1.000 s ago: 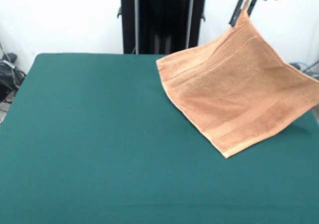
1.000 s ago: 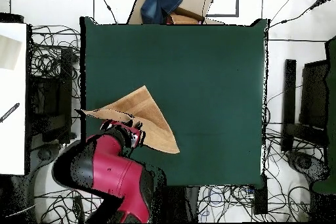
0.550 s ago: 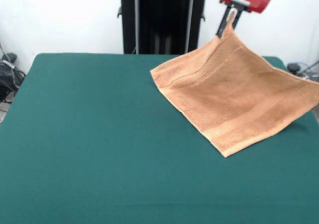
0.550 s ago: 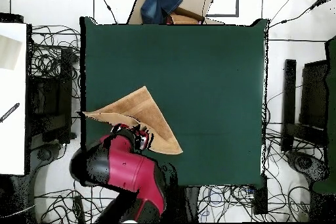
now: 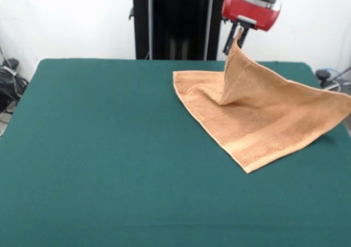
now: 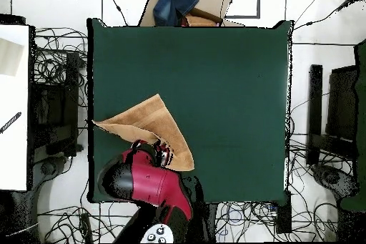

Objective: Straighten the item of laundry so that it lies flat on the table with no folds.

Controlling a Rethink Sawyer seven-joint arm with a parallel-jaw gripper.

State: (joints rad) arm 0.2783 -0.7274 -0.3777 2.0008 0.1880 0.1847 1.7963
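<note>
**Towel corner lifted, hand shifted left since last frames**

Towel [image 5: 258, 112] lies on the right half of the worktop [image 5: 109, 148] in the front view, toward the far edge. Its near corner points at the camera, its right corner reaches the right border of the picture, and its left corner sits flat on the green cloth. The far corner is raised into a peak, pinched by the hand [image 5: 237, 34], whose dark fingers are pressed together on the cloth just under the red wrist housing.

Change vs. earlier frames: one second ago the hand stood near the top right of the front view and the towel hung from it as one taut, tilted sheet. Half a second ago it had moved left and lower, with the sheet flatter. Now it is further left again, roughly above the towel's left portion. The cloth below it has slackened: a fold runs down from the peak, and more of the towel rests on the worktop. The near corner has stayed in the same spot throughout.

Overhead view: towel [image 6: 150, 123] sits near the left edge of the worktop [image 6: 229, 76], on the side toward the robot base. The red arm [image 6: 146, 184] covers part of it and has swung further in over the worktop than before.

A woven band stripe shows along the towel's near edge.
</note>
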